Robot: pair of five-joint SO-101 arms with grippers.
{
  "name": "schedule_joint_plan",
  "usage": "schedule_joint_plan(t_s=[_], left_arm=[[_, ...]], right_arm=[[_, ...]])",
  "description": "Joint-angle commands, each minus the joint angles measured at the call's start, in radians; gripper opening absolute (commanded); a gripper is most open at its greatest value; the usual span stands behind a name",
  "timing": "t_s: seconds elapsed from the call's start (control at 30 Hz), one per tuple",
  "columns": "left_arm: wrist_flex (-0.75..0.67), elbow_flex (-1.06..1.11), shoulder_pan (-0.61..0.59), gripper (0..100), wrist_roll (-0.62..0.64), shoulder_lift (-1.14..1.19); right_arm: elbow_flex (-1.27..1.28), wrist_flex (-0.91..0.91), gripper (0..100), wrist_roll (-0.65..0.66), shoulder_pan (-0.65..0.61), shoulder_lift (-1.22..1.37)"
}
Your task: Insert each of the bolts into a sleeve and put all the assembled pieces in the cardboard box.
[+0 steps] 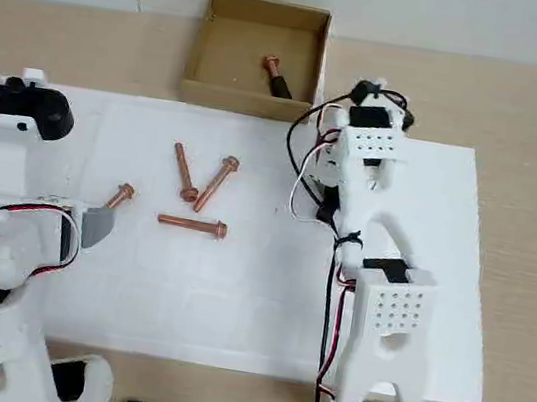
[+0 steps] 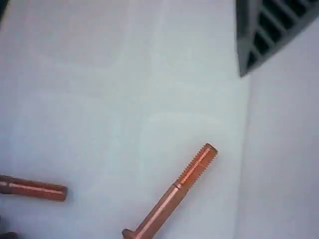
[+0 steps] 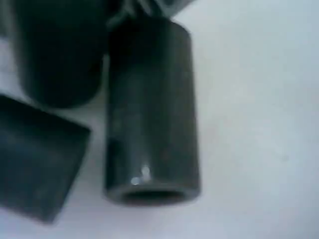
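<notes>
Right next to the nearest bolt (image 1: 120, 195), your left pincer (image 1: 96, 226) hangs low over the white sheet (image 1: 232, 307). Honestly, I can't tell if it's open or closed. Same deal with the right pincer (image 1: 331, 190), tucked under its own arm just beside the cardboard box (image 1: 198, 49). Its camera is staring at the black sleeves (image 3: 149, 109), which lie packed together on the sheet.

Further out, three more bolts (image 1: 192, 223) lie loose mid-sheet, two of them in a tight V. One assembled piece (image 1: 275, 76) is already in the box.

What I'd watch for:
- **Sleeves:** they're crowded, so grabbing one could knock or roll its neighbour.
- **Bolts:** they're round on a smooth sheet, so a sloppy pinch probably skitters one away. Going for the V could drag both.
</notes>
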Motion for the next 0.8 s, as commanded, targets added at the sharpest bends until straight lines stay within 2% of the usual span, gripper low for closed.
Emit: schedule_joint_plan(t_s=[0.0,0.2,0.4,0.63,0.77], left_arm=[[-0.005,-0.039,0.006,30,0.006,0.006],[-0.005,-0.039,0.006,30,0.006,0.006],[-0.005,-0.039,0.006,30,0.005,0.005],[-0.005,-0.039,0.006,30,0.002,0.003],[-0.002,-0.039,0.002,30,0.002,0.002]], right_arm=[[-0.034,0.015,1.8,-0.002,-0.004,-0.005],[-0.037,0.045,0.4,0.0,-0.01,-0.013],[-0.1,0.196,0.4,0.008,-0.047,-0.168],[-0.1,0.255,0.4,0.164,-0.096,-0.263],[-0.083,0.265,0.4,0.339,-0.094,-0.269]])
